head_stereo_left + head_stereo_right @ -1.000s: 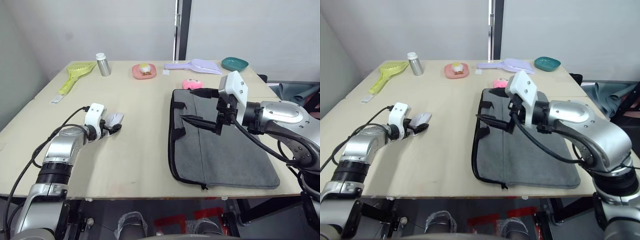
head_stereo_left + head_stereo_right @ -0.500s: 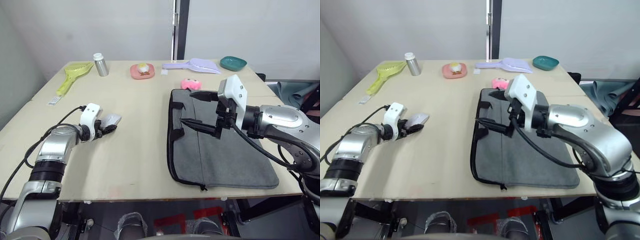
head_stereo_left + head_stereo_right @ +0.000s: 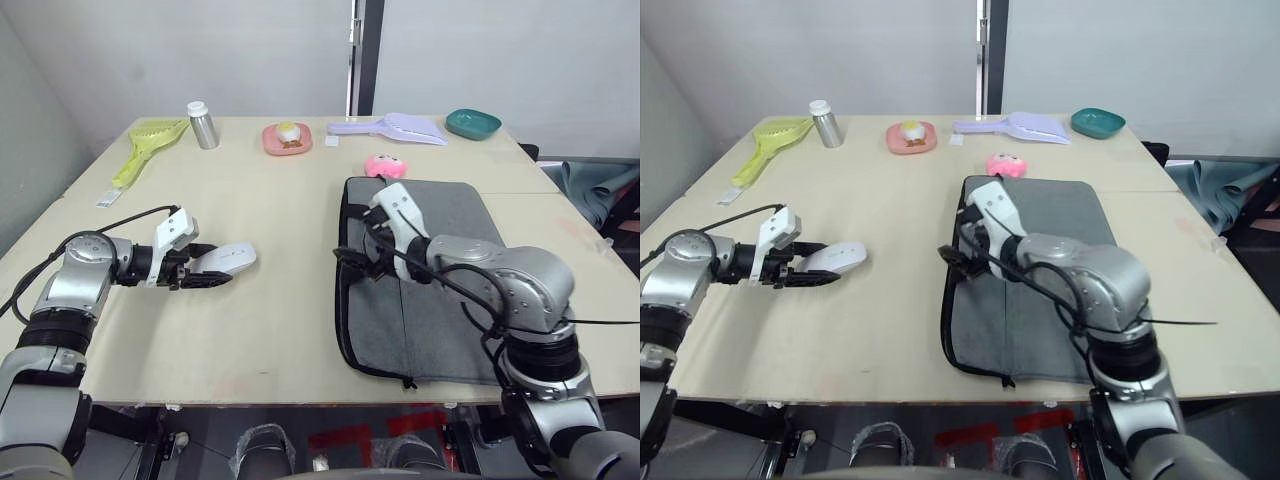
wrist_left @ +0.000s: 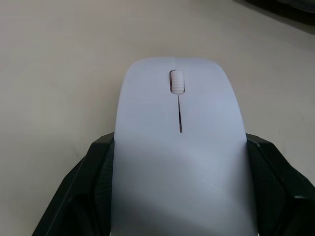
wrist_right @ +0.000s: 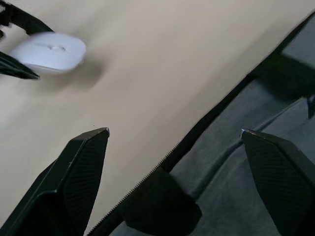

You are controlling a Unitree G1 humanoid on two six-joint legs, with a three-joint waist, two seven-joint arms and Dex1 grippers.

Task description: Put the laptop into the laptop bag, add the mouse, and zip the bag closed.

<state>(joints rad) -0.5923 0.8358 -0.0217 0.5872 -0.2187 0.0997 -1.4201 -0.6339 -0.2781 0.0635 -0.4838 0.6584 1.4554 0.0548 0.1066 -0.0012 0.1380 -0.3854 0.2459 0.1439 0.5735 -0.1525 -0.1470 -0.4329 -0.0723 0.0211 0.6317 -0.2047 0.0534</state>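
The white mouse is held low over the table's left half, with my left gripper shut on its sides. The grey laptop bag lies flat on the right half, a pink plush toy just beyond its far edge. My right gripper hangs open over the bag's black left edge, where the zipper runs, one finger over the table and the other over the bag. The laptop is hidden.
Along the far edge stand a yellow scoop, a silver bottle, a pink plate, a lilac scoop and a teal bowl. Bare tabletop lies between the mouse and the bag.
My right arm has dropped from above the bag to its left edge. My left gripper has turned toward the bag with the mouse now in it.
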